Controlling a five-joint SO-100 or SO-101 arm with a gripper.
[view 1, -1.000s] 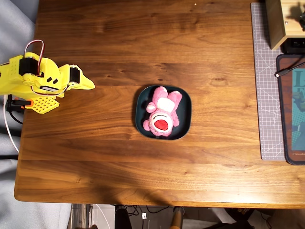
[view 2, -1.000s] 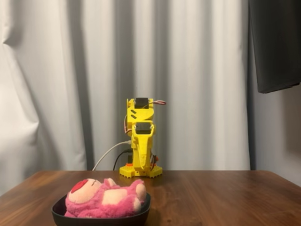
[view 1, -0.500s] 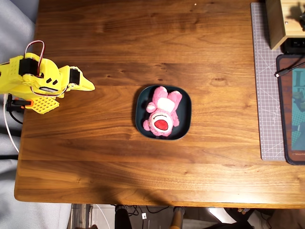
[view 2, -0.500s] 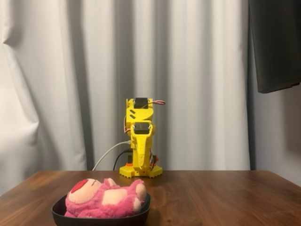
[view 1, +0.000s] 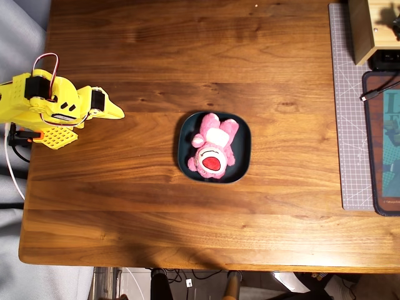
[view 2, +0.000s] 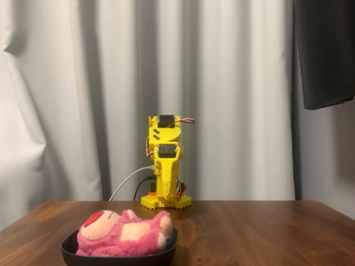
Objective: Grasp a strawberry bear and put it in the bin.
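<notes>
The strawberry bear [view 1: 213, 146] lies on its back inside the bin [view 1: 245, 145], well apart from my jaws, which look together and empty. I'd judge it light, soft and squashy; the belly would be the best place to pinch.

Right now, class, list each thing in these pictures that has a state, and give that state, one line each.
strawberry bear: lying on its back inside the bin, not held.
bin: upright on the table, holding the bear.
gripper: folded back at the table's edge, away from the bin; open or shut cannot be told.
</notes>
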